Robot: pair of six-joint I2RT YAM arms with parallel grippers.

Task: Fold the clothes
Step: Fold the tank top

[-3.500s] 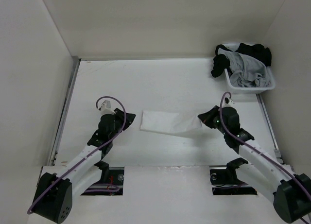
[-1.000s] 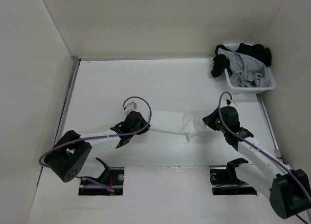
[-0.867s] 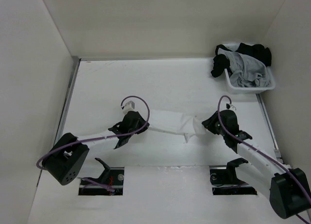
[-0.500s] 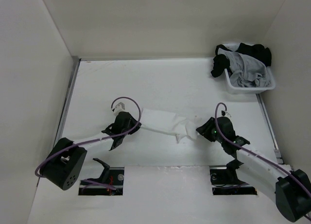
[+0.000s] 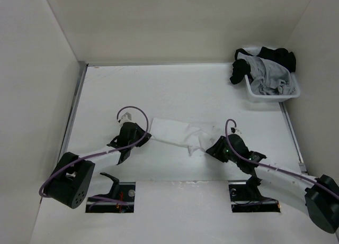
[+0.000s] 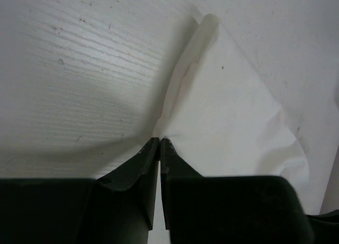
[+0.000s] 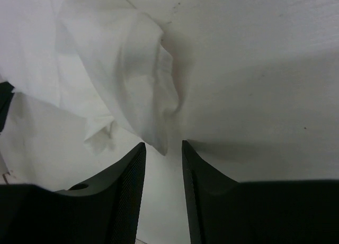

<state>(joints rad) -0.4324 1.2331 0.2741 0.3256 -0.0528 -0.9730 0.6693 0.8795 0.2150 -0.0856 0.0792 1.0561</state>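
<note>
The clothes [image 5: 175, 133] are a thin white top lying rumpled on the table between the two arms, flatter on the left and bunched on the right. My left gripper [image 5: 144, 140] is shut on the garment's left edge; in the left wrist view the closed jaws [image 6: 159, 140] pinch the fabric [image 6: 233, 111] right at its border. My right gripper [image 5: 211, 148] is open at the bunched right end. In the right wrist view a folded tip of the cloth [image 7: 127, 69] hangs just ahead of the gap between the parted fingers [image 7: 163, 145], held by neither.
A white basket [image 5: 292, 93] at the back right holds a grey garment [image 5: 267, 74] and black garments [image 5: 275, 55]. White walls close in the table on the left, back and right. Both arm bases sit at the near edge.
The right gripper has opened, let go of the cloth's right end and drawn back toward the near edge. The left gripper has pulled the left edge a little to the left.
</note>
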